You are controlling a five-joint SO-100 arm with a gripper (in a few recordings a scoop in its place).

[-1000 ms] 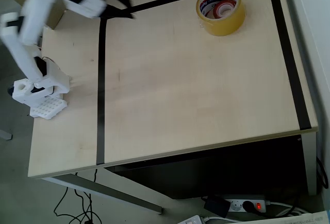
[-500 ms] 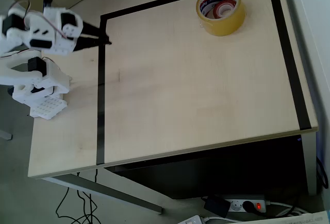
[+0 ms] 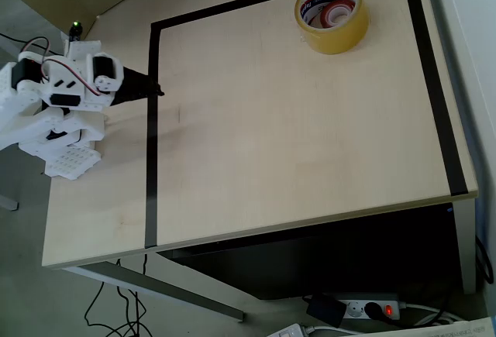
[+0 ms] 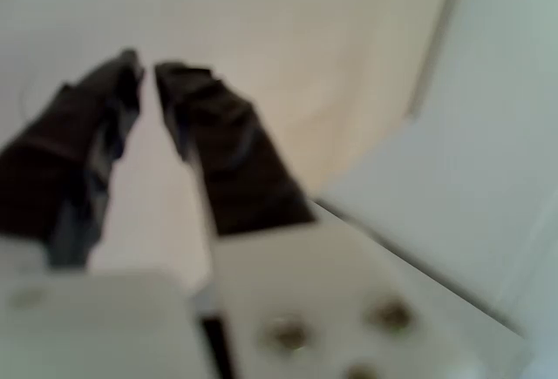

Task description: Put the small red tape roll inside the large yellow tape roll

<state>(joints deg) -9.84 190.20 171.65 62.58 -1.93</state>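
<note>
**Red roll already nested; arm folded back to the bench's left edge**

Red-orange shows inside the large yellow tape roll [image 3: 331, 14] at the top of the overhead view: the small red tape roll [image 3: 338, 14] lies within the yellow ring's printed white core, both flat on the bench [image 3: 294, 143], well apart from the arm. Over the last second the white arm has swung down from the top-left corner and tucked in over its base at the left edge, the tool [image 3: 153, 90] now pointing right across the black tape line [image 3: 151, 159]. Judging by that, the placement is done and the arm is retreating to rest.

In the wrist view the tool [image 4: 146, 67] is blurred; its dark fingers [image 4: 222, 148] stand nearly together at the tips with a narrow gap, holding nothing.

Both rolls sit with their ring axes upright, open ends facing up; neither is tilted.
</note>
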